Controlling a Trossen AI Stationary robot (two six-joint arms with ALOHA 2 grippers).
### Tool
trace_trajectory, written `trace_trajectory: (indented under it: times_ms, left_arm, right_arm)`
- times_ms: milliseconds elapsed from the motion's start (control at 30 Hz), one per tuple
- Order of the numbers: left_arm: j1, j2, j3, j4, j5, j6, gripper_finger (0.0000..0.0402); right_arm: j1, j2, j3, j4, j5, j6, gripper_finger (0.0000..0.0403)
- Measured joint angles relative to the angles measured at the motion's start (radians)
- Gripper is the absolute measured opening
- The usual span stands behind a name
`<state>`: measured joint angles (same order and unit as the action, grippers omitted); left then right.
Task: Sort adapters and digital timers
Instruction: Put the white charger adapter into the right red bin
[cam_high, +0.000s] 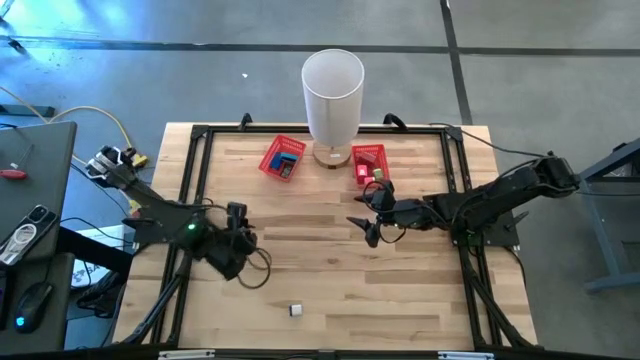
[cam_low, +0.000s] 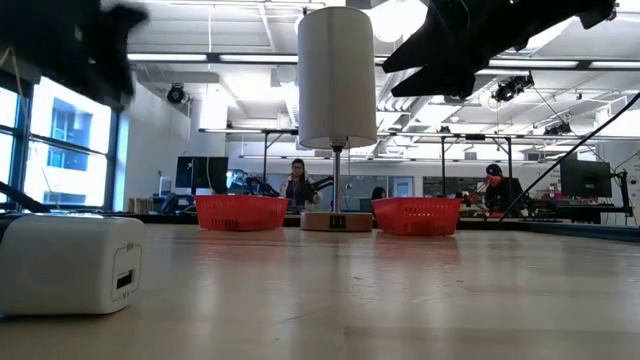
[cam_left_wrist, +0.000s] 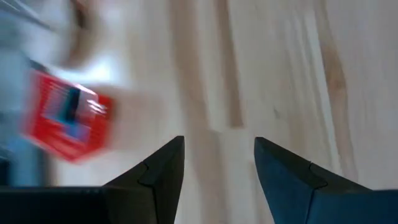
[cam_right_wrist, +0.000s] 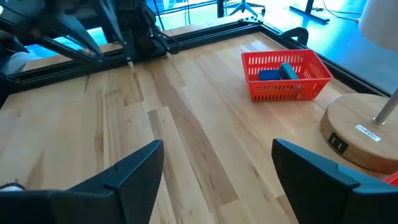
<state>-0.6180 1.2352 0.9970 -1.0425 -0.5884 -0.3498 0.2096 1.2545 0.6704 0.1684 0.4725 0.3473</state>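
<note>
A small white adapter (cam_high: 296, 310) lies alone near the table's front edge and fills the low view's left foreground (cam_low: 70, 265). Two red baskets stand at the far side on either side of a lamp. The left basket (cam_high: 283, 158) holds a blue item (cam_right_wrist: 280, 73). The right basket (cam_high: 368, 163) holds pinkish-red items. My left gripper (cam_high: 238, 225) hovers open above the left middle of the table, with nothing between its fingers (cam_left_wrist: 219, 142). My right gripper (cam_high: 362, 210) is open in front of the right basket, also with nothing between its fingers (cam_right_wrist: 217, 144).
A white-shaded lamp (cam_high: 332, 95) on a round wooden base (cam_right_wrist: 360, 134) stands between the baskets at the far edge. A black frame (cam_high: 200, 135) runs around the table. People sit in the room beyond (cam_low: 298, 185).
</note>
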Motion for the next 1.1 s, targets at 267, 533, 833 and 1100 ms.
trace_trajectory:
  times_ms: [267,533,833,1100]
  left_arm:
    - [0.056,-0.074,-0.267,0.398,0.321,-0.037,0.0183]
    - [0.018,-0.072,-0.440,0.682,0.380,-0.140,0.0183]
    - [0.008,-0.070,-0.511,0.923,0.534,-0.106,0.0183]
    - [0.008,-0.059,-0.511,0.972,0.518,-0.070,0.0217]
  right_arm:
    - [0.000,0.000,0.000,-0.002,-0.003,0.026,0.0286]
    - [0.000,0.001,0.000,0.000,-0.003,0.026,0.0286]
    - [0.000,0.001,0.000,0.000,-0.004,0.026,0.0286]
    - [0.000,0.001,0.000,0.000,-0.004,0.026,0.0286]
